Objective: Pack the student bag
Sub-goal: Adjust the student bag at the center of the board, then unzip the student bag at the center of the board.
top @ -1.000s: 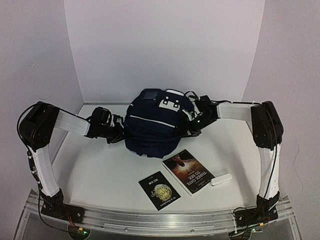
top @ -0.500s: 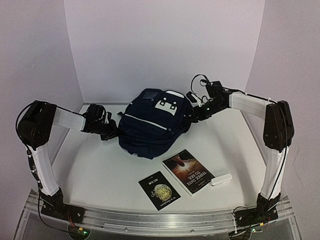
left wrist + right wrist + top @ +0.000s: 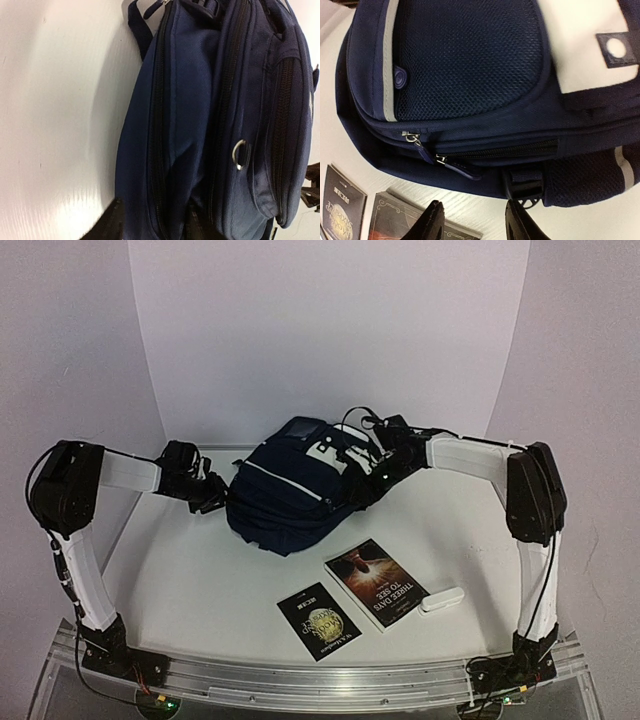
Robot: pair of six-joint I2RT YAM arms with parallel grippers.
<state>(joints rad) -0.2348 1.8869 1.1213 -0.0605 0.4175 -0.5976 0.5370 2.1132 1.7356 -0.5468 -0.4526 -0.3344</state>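
Note:
The student bag [image 3: 288, 498], dark navy with white patches, lies at the table's back centre. My left gripper [image 3: 212, 494] is at its left side. In the left wrist view the left gripper [image 3: 152, 226] stands open astride a zippered fold of the bag [image 3: 190, 125], and only the finger bases show. My right gripper [image 3: 366, 483] is at the bag's right side. In the right wrist view this gripper [image 3: 472, 222] is open over bare table, just short of the bag's [image 3: 470, 75] zipper pulls [image 3: 451, 165] and black buckle [image 3: 522, 182]. Nothing is between its fingers.
A dark book [image 3: 377, 582], a smaller black book [image 3: 318, 620] and a white oblong object [image 3: 441, 599] lie near the table's front. Both books show at the lower left of the right wrist view [image 3: 395, 220]. White walls close in the back and sides.
The bag has shifted left and turned. My left gripper has gone from shut to open at its side. My right gripper has dropped back beside the bag with narrower jaws.

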